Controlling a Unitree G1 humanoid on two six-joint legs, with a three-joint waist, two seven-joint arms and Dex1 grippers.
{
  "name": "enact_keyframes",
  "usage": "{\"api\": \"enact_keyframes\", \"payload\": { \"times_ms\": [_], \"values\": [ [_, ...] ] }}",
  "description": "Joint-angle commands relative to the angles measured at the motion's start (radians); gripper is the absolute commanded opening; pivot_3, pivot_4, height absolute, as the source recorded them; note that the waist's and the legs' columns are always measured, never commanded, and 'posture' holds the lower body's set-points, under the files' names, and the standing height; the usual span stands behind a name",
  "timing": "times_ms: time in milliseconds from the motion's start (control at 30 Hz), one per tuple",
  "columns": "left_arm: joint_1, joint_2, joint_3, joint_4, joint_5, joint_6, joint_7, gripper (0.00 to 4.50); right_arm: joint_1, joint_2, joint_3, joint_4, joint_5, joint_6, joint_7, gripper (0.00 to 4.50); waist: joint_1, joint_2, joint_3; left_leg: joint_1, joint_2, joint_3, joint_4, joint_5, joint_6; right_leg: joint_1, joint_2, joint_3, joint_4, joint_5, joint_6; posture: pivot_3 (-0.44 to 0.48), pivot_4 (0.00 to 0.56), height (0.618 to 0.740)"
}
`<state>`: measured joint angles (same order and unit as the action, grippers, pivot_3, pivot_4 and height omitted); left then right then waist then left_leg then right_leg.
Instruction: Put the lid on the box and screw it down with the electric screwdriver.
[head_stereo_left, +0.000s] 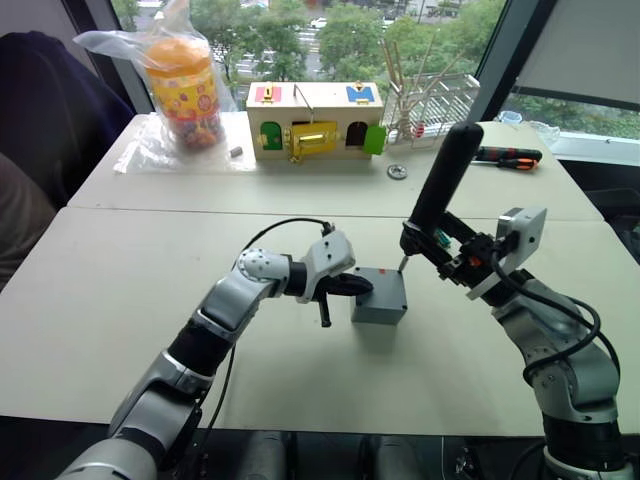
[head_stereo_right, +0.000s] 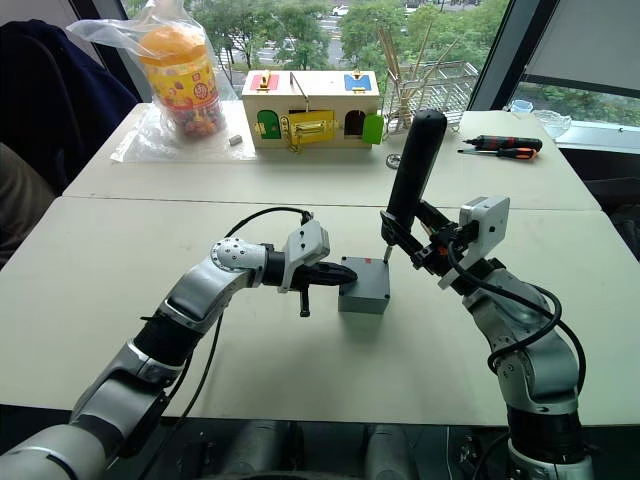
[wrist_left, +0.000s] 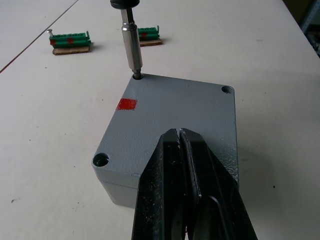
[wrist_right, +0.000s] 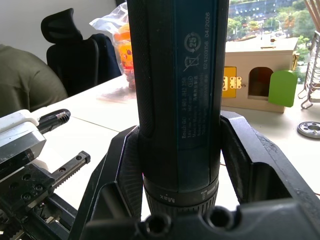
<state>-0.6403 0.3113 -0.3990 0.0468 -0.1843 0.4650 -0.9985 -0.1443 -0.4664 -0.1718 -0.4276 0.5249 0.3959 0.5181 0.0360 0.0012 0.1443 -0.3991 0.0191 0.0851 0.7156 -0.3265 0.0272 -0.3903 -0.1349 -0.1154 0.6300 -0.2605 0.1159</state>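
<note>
A: Closed together, the black fingers of the left gripper (wrist_left: 187, 165) are pressed flat on the lid (wrist_left: 175, 120), which is seated on the box (head_stereo_left: 380, 297) at mid-table (head_stereo_left: 120, 300). The electric screwdriver (head_stereo_left: 443, 180) is clamped in the right gripper (wrist_right: 172, 165), tilted, its bit (wrist_left: 131, 42) set in a far corner hole beside the red mark (wrist_left: 126, 104).

B: Risk noted?

A: Cam-out is judged likely if the tilt is kept; the bit could be thrown off the hole and the lid scratched. The box could be twisted by the driving torque if the hold-down is too light.

B: Materials?

A: Lid and box are finely textured grey plastic, square-edged, with recessed round corner holes. A smooth steel bit is fitted; the driver body is a dark matt cylinder.
</note>
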Motion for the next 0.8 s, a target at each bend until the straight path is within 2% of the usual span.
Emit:
{"api": "enact_keyframes", "payload": {
  "times_ms": [33, 800],
  "values": [
    [0.007, 0.000, -0.013, 0.001, 0.013, 0.001, -0.002, 0.00, 0.060, 0.005, 0.067, 0.087, -0.028, 0.057, 0.014, 1.85, 0.000, 0.000, 0.000, 0.000, 0.000, 0.000, 0.000, 0.000, 0.000, 0.000, 0.000, 0.000, 0.000, 0.000, 0.000, 0.000, 0.150, 0.708],
    [0.006, -0.008, -0.010, 0.009, 0.015, -0.003, 0.006, 0.00, 0.050, 0.001, 0.068, 0.115, -0.045, 0.060, 0.011, 1.85, 0.001, -0.003, -0.008, 0.000, 0.000, 0.000, 0.000, -0.002, 0.002, 0.001, -0.001, 0.000, -0.001, -0.001, -0.001, 0.000, 0.150, 0.708]
  ]
}}
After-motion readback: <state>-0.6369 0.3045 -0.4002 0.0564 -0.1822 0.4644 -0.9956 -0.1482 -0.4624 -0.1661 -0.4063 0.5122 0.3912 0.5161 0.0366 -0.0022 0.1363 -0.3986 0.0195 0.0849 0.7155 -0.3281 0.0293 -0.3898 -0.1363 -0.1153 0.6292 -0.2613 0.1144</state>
